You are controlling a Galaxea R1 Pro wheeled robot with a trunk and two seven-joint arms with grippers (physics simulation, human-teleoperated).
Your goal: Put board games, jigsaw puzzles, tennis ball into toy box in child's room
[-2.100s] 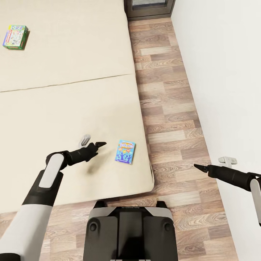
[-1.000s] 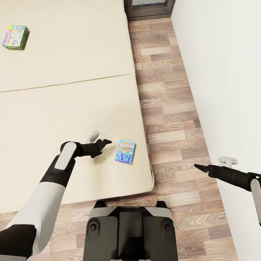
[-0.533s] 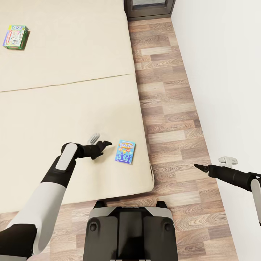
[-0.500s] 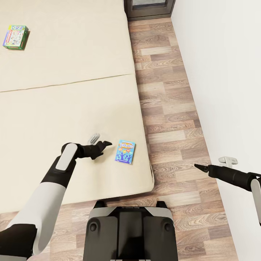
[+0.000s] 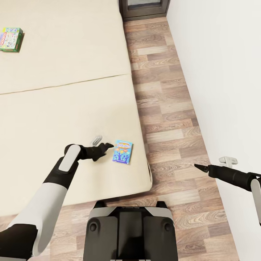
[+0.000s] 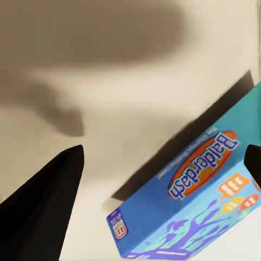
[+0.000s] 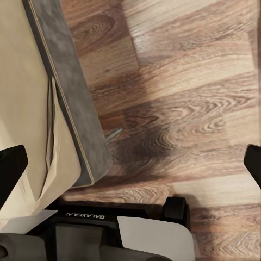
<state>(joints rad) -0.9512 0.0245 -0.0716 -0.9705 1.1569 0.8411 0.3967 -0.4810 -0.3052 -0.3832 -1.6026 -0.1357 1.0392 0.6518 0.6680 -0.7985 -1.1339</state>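
Wood-plank floor [image 5: 170,108] runs alongside a plain white wall [image 5: 224,72]. A dark-framed glazed panel [image 5: 144,7] stands at the floor's far end. Plank grain is distinct in the right wrist view.

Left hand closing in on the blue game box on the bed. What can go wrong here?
1. The blue game box lies flat on the soft mattress, so the fingers may push it instead of getting under it.
2. It sits near the bed's edge; a nudge from the left hand might slide it toward the floor.
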